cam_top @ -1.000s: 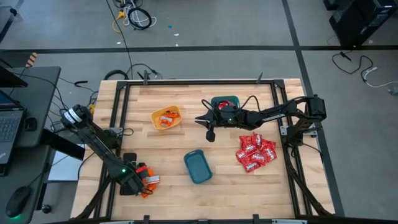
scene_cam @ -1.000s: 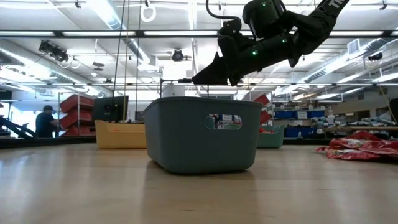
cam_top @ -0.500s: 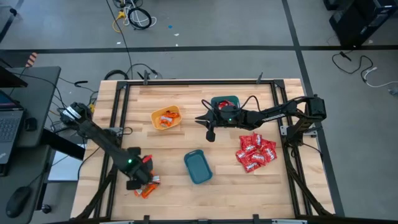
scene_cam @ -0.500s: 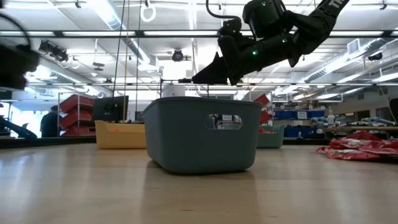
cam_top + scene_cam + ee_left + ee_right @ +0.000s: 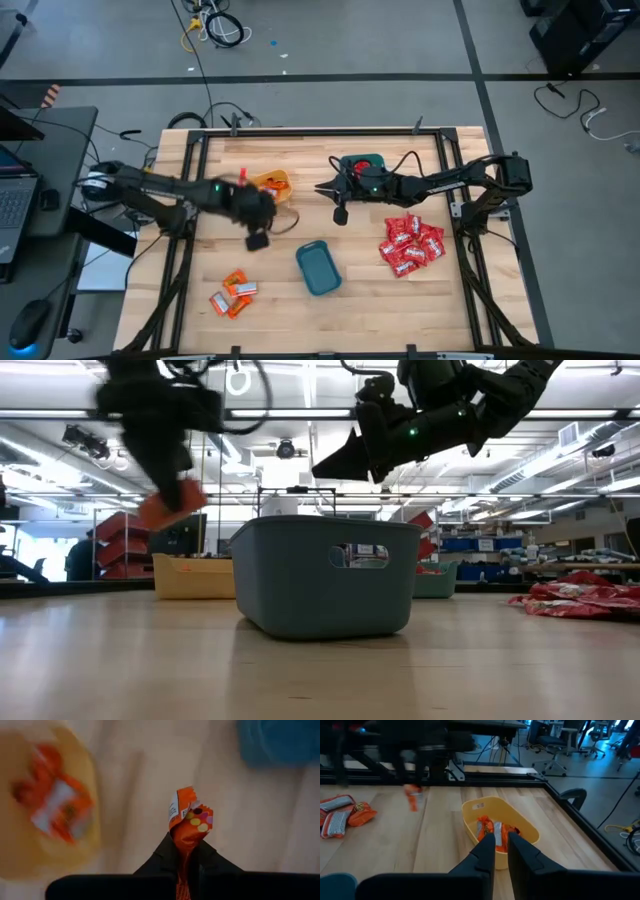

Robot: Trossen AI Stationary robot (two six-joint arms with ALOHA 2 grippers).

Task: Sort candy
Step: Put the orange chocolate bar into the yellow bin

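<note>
**Left hand carries an orange packet beside the yellow bin**

Your left hand is up off the tabletop, just on the near side of the yellow bin, with its fingers pressed together on one orange-and-white packet. The left wrist view shows that packet standing up out of the fingertips, its crimped end topmost. The arm is blurred from above, so you can take its exact spot only roughly.

The yellow bin holds several orange-and-white packets; the right wrist view looks straight into it and shows them lying in the bottom. The teal bin nearest you sits toward the front middle of the tabletop; from above its inside looks bare, though the low view shows only its outer wall. A second teal bin stands at the far edge, with your right arm reaching over it and something red showing inside; you cannot tell what it is.

Your right hand hangs in the air between that far teal bin and the yellow one, pointing toward the yellow bin, its fingers nearly together and holding nothing.

A few loose orange-and-white packets lie at the front left corner. A heap of red packets lies on the right side, well apart from every bin.
</note>
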